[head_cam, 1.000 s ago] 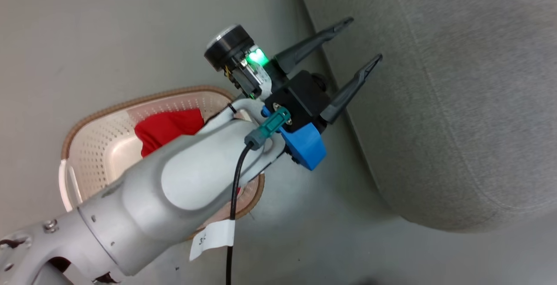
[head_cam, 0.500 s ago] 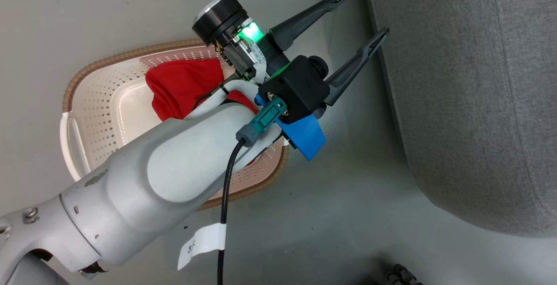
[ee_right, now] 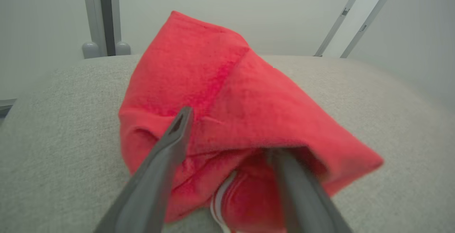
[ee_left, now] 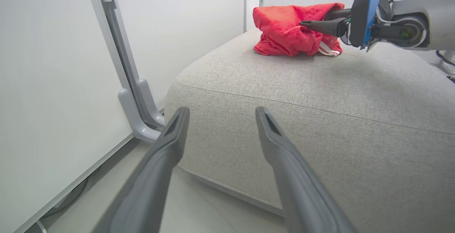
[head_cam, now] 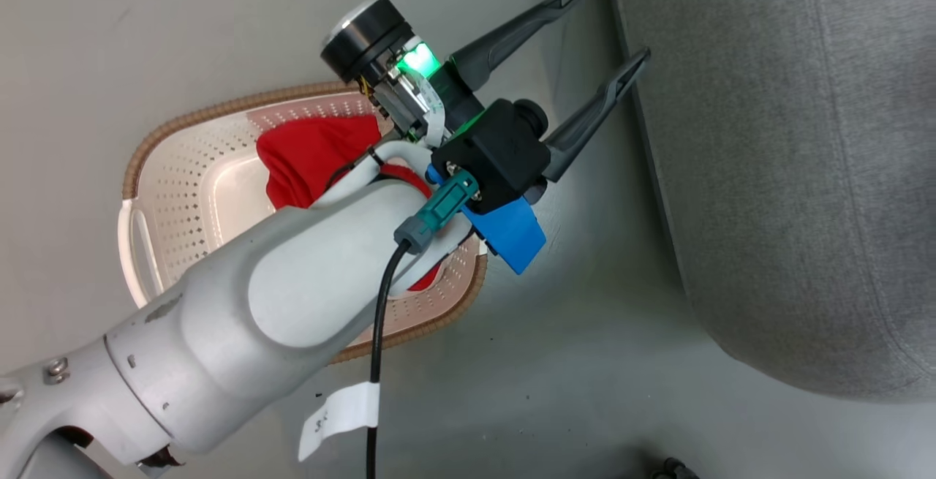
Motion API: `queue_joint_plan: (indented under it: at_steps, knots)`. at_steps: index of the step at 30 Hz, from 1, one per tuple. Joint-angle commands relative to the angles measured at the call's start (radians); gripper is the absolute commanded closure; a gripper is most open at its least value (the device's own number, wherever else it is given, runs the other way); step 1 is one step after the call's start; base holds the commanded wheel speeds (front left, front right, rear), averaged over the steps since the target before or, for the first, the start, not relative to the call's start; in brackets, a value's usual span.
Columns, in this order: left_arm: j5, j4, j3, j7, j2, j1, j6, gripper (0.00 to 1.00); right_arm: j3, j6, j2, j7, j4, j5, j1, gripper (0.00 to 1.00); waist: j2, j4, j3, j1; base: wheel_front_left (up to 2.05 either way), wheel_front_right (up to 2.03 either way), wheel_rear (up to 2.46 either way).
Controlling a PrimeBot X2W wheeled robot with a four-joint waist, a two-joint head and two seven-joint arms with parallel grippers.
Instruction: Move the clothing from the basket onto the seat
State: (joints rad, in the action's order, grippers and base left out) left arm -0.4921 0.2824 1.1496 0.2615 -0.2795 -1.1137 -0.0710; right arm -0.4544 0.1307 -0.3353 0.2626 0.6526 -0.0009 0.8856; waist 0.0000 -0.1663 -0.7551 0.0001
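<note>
One red piece of clothing lies in the cream basket on the floor, partly hidden under my left forearm. My left gripper is open and empty, and points at the front edge of the grey seat. In the left wrist view its fingers face the seat's corner. A second red garment with white striped trim rests on the seat's far side, with my right gripper at it. In the right wrist view that gripper stands open. One finger lies on the cloth and a fold covers the other fingertip.
White wall panels on grey frame posts stand close to the seat's corner. Bare grey floor runs between the basket and the seat. A black cable with a white label hangs from my left arm.
The head camera has swung, so the basket and seat sit differently in the picture. My left gripper has stayed open beside the seat. My right gripper's fingers have parted from the garment.
</note>
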Motion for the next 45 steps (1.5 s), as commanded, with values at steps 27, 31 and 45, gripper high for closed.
queue_joint_plan:
  at_steps: [27,31,45]
  knots:
    - [0.112,-0.033,-0.527,0.005,0.062,0.56,-0.002,0.0,0.319,0.0,0.166,0.003,-0.413,0.008,-0.51,0.0,0.0,0.064,0.513,-0.0001,0.0,0.0,0.0]
    - [0.146,-0.033,-0.629,0.005,0.081,0.636,0.011,0.0,0.379,0.0,0.179,0.003,-0.428,0.02,-0.526,0.0,0.0,0.098,0.565,-0.0001,0.0,0.0,0.0]
    - [0.265,-0.048,-0.911,0.005,0.148,0.927,0.092,0.0,0.447,0.0,0.251,0.003,-0.435,0.042,-0.699,0.0,0.0,0.176,0.72,-0.0001,0.0,0.0,0.0]
